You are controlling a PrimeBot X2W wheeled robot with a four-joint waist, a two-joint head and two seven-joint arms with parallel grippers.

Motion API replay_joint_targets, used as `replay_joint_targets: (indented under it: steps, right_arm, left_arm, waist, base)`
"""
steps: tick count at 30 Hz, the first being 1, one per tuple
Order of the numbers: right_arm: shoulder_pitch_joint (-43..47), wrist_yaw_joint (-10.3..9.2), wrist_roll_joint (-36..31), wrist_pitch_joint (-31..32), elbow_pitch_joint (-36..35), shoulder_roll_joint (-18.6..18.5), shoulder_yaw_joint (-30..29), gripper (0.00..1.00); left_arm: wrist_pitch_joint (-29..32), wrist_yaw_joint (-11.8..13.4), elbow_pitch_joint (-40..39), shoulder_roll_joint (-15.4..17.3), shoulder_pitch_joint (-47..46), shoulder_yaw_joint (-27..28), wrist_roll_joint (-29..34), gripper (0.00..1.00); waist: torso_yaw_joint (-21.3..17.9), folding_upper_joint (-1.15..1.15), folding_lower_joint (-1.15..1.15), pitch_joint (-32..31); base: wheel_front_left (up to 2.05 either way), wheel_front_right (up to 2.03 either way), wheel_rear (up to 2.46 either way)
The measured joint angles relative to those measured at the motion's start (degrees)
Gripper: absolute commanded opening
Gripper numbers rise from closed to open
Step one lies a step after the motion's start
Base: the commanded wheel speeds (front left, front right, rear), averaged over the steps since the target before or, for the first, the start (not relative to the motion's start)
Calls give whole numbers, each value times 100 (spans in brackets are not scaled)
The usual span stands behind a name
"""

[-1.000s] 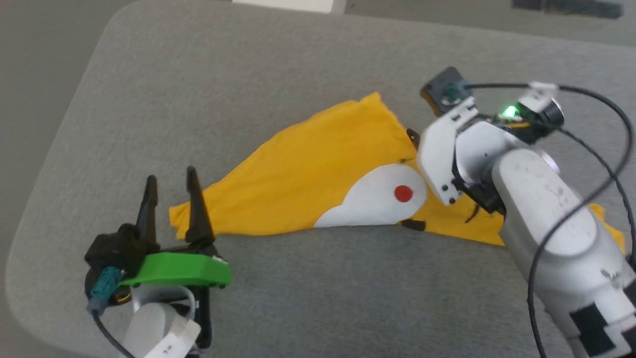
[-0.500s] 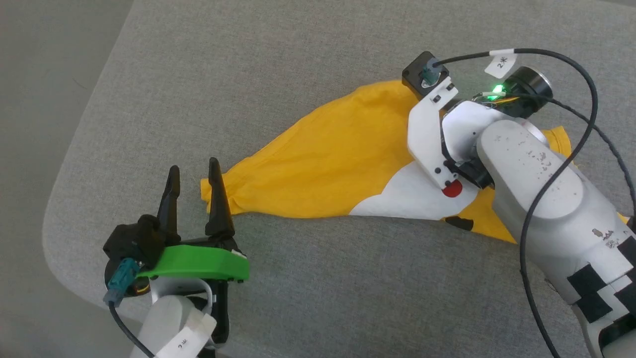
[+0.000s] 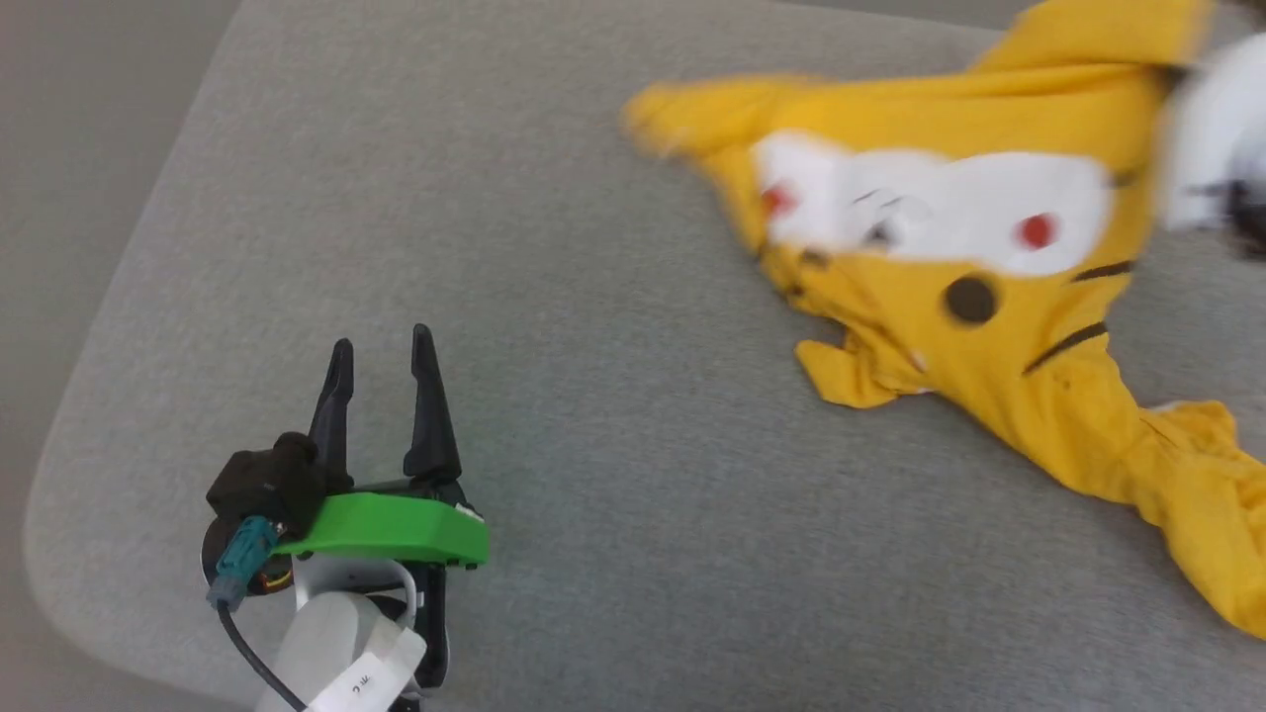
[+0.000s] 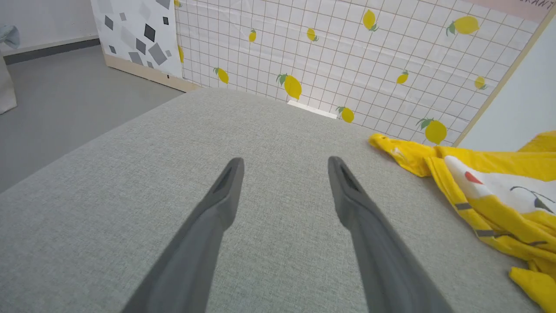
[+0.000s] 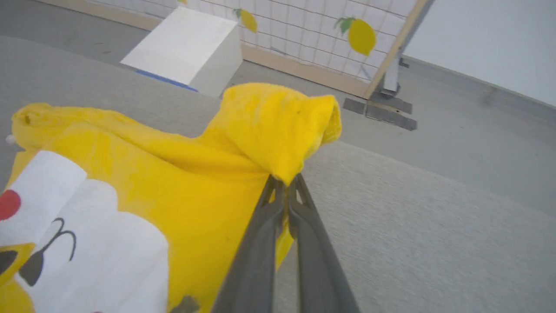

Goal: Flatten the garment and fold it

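My right gripper [image 5: 286,184] is pinched tight on a bunched fold of the garment [image 3: 999,346], which lies crumpled toward the grey cushion's [image 3: 554,415] far right edge; left gripper [image 3: 383,341] gapes empty near the front left corner; cloth looks light and limp, best grabbed at hem corners.

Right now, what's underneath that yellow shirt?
The yellow shirt lies on a grey fabric surface, visible all around it. The right arm's shut jaws pinch one corner up, with the same grey surface showing below. Whatever might lie beneath the spread cloth is covered.
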Motion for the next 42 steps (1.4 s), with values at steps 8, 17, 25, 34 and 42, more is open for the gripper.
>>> replay_joint_targets:
  steps: [8,17,25,34,42]
  right_arm:
    - [1641,-1,-477,252,-330,-249,-2264,0]
    - [2841,-1,-505,5,-1627,778,-3003,100]
    - [4059,-1,-210,-926,-3050,1849,-3331,100]
    - [4559,-2,-49,-1169,-3170,1958,-3006,100]
    - [4515,-2,88,-1389,-2997,1968,-2816,100]
  left_arm:
    - [0,-32,120,-2,4,-18,-7,100]
    - [-3,-153,338,2,66,40,16,100]
    - [291,-310,417,27,4,-192,14,100]
    - [2504,-600,1380,33,-1454,-917,-52,100]
    - [4880,-179,2506,126,-2429,-1295,98,100]
  waist:
    - [-334,0,0,-232]
    - [-658,0,0,-491]
    - [-972,0,0,-769]
    - [-1650,0,0,-813]
    - [-2294,0,0,-650]
  base:
    - [0,0,0]
    - [0,0,0]
    - [0,0,0]
    - [0,0,0]
    - [0,0,0]
